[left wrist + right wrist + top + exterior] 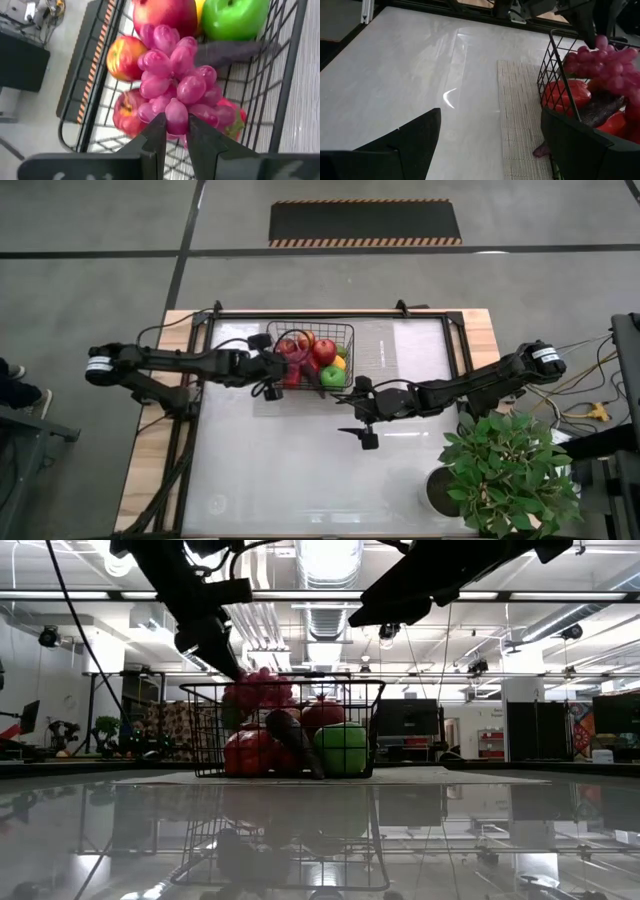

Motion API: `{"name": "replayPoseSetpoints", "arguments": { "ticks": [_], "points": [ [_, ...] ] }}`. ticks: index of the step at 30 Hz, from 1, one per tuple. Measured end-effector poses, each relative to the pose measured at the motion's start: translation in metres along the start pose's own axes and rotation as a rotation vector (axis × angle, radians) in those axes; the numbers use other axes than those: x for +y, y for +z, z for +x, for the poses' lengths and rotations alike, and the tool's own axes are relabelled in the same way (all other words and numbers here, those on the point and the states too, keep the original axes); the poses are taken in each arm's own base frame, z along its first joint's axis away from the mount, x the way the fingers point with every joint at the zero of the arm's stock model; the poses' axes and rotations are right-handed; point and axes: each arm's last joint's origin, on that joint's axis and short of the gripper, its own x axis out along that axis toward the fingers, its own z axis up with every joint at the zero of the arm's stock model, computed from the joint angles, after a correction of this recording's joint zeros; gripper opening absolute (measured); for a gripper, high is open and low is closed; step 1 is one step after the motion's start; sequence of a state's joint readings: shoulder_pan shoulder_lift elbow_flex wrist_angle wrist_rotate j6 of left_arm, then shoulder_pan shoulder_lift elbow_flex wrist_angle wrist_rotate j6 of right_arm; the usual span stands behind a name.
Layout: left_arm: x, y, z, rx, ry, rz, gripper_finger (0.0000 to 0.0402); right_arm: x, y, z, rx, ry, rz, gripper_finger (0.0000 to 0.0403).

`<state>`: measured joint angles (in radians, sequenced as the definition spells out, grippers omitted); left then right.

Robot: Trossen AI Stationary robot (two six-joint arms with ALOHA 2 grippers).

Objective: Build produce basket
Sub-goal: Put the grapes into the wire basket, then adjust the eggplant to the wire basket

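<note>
The black wire basket (345, 332) stands on a slatted mat at the table's far middle. It holds red apples (165, 12), a green apple (232, 17), a dark eggplant (235, 50) and red peppers (565, 95). My left gripper (176, 122) reaches in over the basket's left rim, shut on a bunch of purple grapes (175, 75) above the other fruit. My right gripper (362, 412) hovers open to the right of the basket and nearer than it, with nothing between its fingers. My left gripper pinches one grape at the end of the bunch (176, 116) between its two fingers (156, 134). The fingers come slanting down from the table's left. The bunch hangs out past the fingertips at the height of the basket's rim (285, 683); whether it rests on the fruit below, I cannot tell.
A leafy potted plant (505, 470) stands at the table's near right corner. The slatted mat (520, 110) sticks out from under the basket toward the near side. Bare white table (290, 470) lies nearer than the basket.
</note>
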<state>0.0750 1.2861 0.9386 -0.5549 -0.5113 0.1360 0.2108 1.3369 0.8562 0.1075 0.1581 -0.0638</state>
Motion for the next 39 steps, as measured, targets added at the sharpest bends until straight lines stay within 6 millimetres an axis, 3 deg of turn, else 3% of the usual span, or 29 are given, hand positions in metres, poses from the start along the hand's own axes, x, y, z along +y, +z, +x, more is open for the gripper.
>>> {"name": "replayPoseSetpoints", "arguments": {
  "ticks": [12,26,34,39],
  "points": [
    [0.003,-0.011,-0.004,0.093,0.009,-0.082,0.0055,-0.001,0.0,0.0,0.003,-0.002,0.0,0.0325],
    [0.006,-0.007,-0.012,0.066,0.007,-0.08,0.0179,-0.001,0.0,0.0,0.002,-0.003,0.005,0.0325],
    [0.005,-0.002,-0.04,-0.103,-0.072,-0.044,0.0186,-0.005,0.0,0.0,-0.003,-0.136,0.098,0.0325],
    [-0.003,-0.002,-0.057,-0.349,-0.178,0.008,0.0186,-0.015,0.006,0.001,-0.071,-0.164,0.184,0.0325]
  ]
}}
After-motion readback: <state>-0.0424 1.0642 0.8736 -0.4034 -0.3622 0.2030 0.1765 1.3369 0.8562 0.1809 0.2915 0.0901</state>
